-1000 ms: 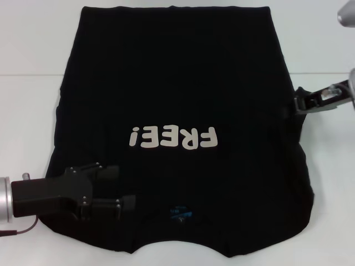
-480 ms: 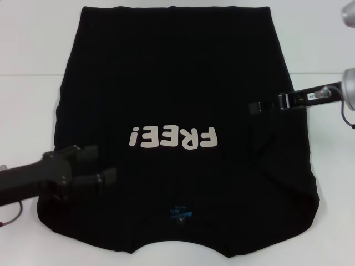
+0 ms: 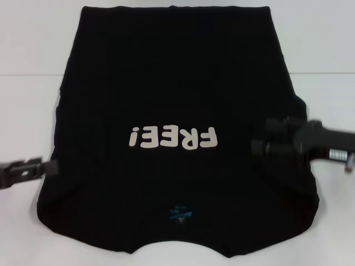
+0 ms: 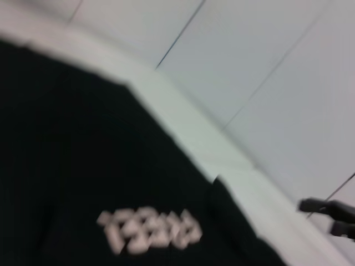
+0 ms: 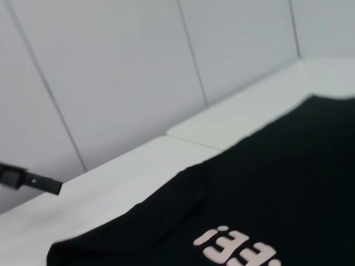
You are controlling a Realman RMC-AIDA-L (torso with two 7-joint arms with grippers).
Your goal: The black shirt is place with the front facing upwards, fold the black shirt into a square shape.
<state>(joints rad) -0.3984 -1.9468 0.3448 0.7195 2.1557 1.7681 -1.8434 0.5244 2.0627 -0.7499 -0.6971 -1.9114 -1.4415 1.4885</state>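
Across the middle of the head view, the black shirt (image 3: 177,111) lay flat on the white desk (image 3: 33,111), front up, "FREE!" lettering (image 3: 172,137) reading upside down from the camera, blue neck label (image 3: 180,211) near the bottom edge, hem toward the top. Both sleeves looked already tucked in along the sides; the outline was roughly a tapered rectangle, not yet square.

Left claw (image 3: 50,167) sat at lower left, tips in the air, well above the shirt's side edge. Too thin and dark against the cloth, so I couldn't tell whether it was parted or closed. Right claw (image 3: 262,138) sat right of centre, over the cloth beside the lettering, fingers apart, nothing held.

My read: both arms were setting up for the next fold, likely the collar end over toward the hem.

To do it well:
- take matching points on both sides at the same height in the frame, else the fold line skews
- pinch the top cloth layers together so the tucked sleeves don't slide out
- lift low, carry both sides at the same pace, lay edge on edge
- let go only once the cloth lay flat

Risk: the right side edge bulged near lower right, so the corner there could drag.
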